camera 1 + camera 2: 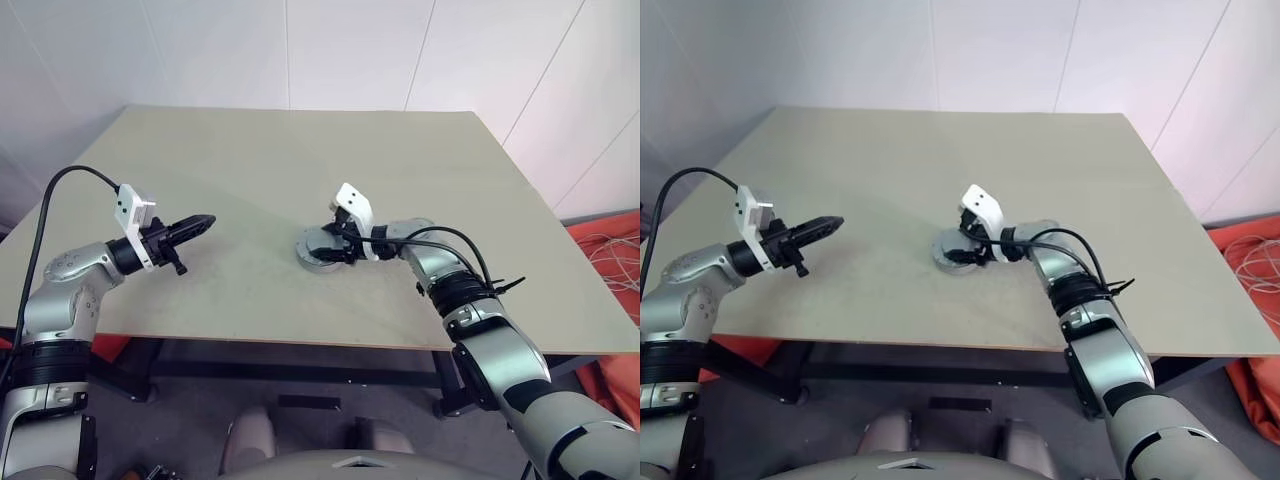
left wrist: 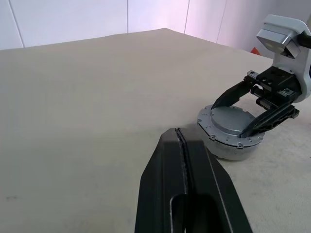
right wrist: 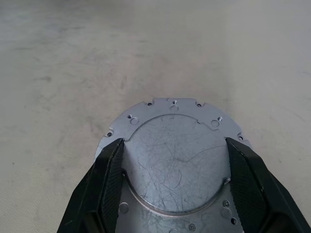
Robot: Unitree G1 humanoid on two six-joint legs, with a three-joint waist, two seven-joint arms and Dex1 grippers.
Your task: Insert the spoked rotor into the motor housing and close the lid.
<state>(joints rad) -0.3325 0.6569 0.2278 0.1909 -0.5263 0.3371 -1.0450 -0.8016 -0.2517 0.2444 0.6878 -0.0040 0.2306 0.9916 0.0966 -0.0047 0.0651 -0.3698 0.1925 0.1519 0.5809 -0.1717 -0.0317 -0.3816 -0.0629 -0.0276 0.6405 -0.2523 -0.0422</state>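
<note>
- The motor housing [image 1: 322,251], a round silver metal unit, sits on the pale beige table [image 1: 300,170] near its middle, somewhat toward the front edge.
- Its top shows as a flat, scratched, silver-grey round plate [image 3: 176,160] with small screw holes around a notched rim; no windings or spoked wheel are visible, and it cannot be told whether this plate is the lid.
- The right gripper [image 3: 175,170] reaches down onto the housing from the right with its two black fingers [image 3: 109,179] spread wide.
- The fingers straddle the raised round centre of the top plate, one on each side, and appear to touch its edge; a firm grip cannot be confirmed.
- The left gripper [image 1: 200,224] hovers above the table well apart to the left of the housing, pointing roughly toward it.
- Its black fingers [image 2: 194,194] are pressed together and carry nothing.
</note>
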